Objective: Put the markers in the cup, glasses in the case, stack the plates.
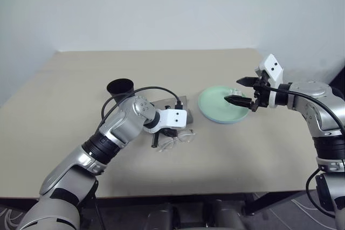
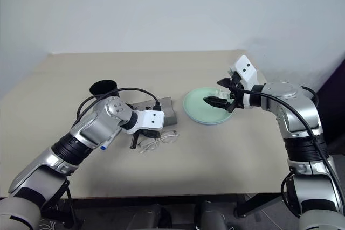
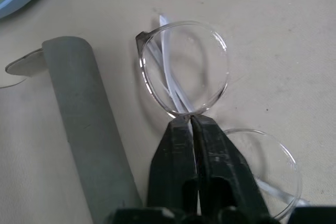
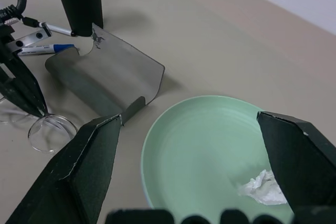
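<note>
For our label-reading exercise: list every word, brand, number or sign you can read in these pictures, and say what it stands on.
None can be read.
The blue-capped marker has dark printing on its barrel, too small to make out.
The case, the green plate and the glasses carry no visible text.

On the table (image 1: 64,106) the cup (image 1: 120,88) stands far left, the case (image 4: 105,80) just right of it, the glasses (image 1: 178,138) before the case — the plates (image 1: 215,103), stacked, to the right, a tissue (image 4: 262,187) on top.
</note>
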